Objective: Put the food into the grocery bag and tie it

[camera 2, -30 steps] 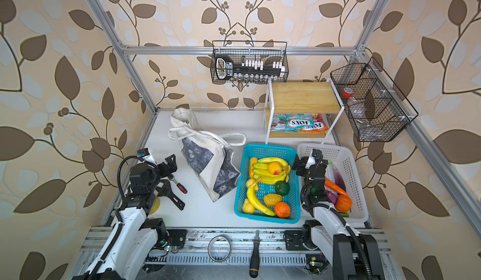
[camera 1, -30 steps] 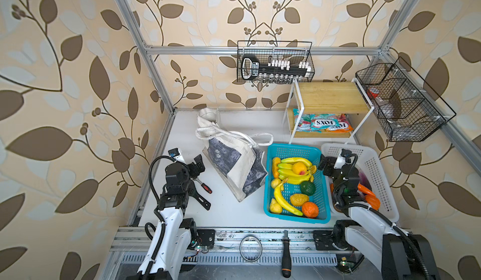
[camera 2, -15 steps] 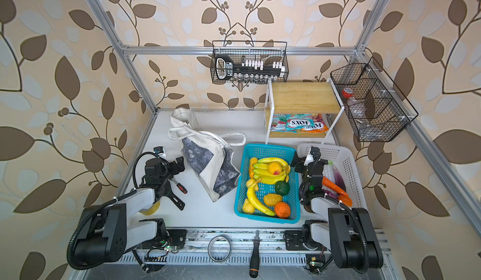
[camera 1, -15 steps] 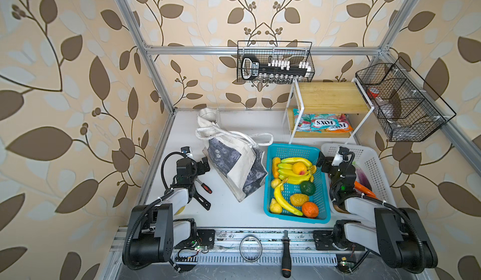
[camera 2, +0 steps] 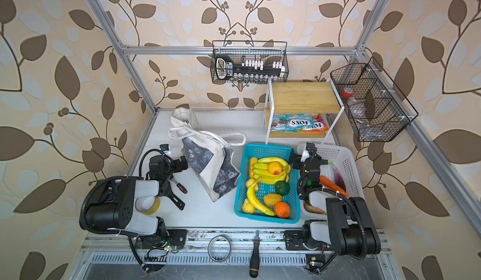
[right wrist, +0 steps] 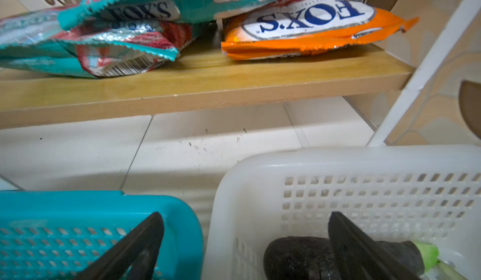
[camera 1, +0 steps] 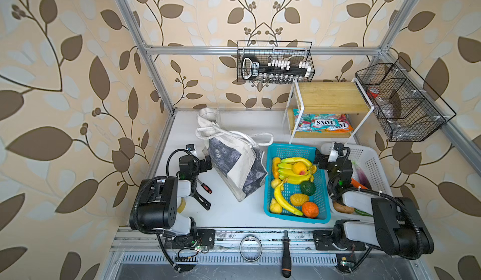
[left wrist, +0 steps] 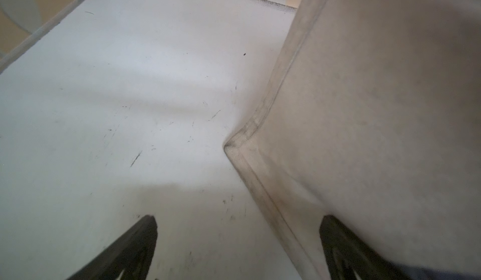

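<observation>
Left gripper (left wrist: 239,218) fingers spread wide, empty, at edge of grocery bag (camera 1: 234,161) slumped mid-table. Right gripper (right wrist: 246,215) fingers spread wide, empty, over adjoining rims of blue basket (right wrist: 78,203) and white basket (right wrist: 338,161); carrot (camera 2: 333,185) in white basket

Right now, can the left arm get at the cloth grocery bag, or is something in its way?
Probably yes. The left gripper stands open right at the side seam of the grocery bag, and nothing lies between them that would block it.
</observation>
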`<state>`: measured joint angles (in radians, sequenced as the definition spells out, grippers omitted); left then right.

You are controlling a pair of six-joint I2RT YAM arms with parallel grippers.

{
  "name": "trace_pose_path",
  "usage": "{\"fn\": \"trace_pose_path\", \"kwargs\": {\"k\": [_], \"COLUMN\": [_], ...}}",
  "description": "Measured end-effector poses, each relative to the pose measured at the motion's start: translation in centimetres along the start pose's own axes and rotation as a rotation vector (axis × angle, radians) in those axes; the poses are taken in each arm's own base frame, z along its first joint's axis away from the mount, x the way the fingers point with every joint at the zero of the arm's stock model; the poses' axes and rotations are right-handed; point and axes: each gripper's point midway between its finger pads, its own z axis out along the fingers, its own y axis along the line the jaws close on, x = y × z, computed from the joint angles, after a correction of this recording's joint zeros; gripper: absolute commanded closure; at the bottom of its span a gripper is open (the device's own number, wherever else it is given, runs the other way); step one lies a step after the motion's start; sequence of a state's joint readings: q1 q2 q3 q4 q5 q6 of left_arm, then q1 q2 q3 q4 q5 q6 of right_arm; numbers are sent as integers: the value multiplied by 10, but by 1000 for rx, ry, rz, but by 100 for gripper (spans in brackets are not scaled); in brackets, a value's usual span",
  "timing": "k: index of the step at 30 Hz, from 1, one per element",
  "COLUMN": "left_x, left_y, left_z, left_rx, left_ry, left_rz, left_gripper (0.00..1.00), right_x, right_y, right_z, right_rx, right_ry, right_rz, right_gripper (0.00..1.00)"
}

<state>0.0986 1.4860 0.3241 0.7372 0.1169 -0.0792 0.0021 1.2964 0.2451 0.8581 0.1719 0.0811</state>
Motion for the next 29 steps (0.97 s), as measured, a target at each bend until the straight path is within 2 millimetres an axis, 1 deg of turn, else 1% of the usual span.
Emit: {"fn": "trace_pose_path", "kwargs": {"k": [5, 12, 29], "left_x": [1, 0, 0], "left_y": [-1, -2, -1], "left_z": [1, 2, 2], "left_rx": [5, 7, 6], "left_ry": [5, 5, 4], "left_rz": [3, 6, 8], "left_gripper": [1, 1, 1], "right_x": [-1, -6, -6], "right_y": [2, 6, 13], "right_z": [0, -4, -6], "right_rx": [-9, -29, -60], "right_ry": [-10, -76, -85], "right_rz": [-3, -8, -27], "right_gripper": [0, 0, 0]}}
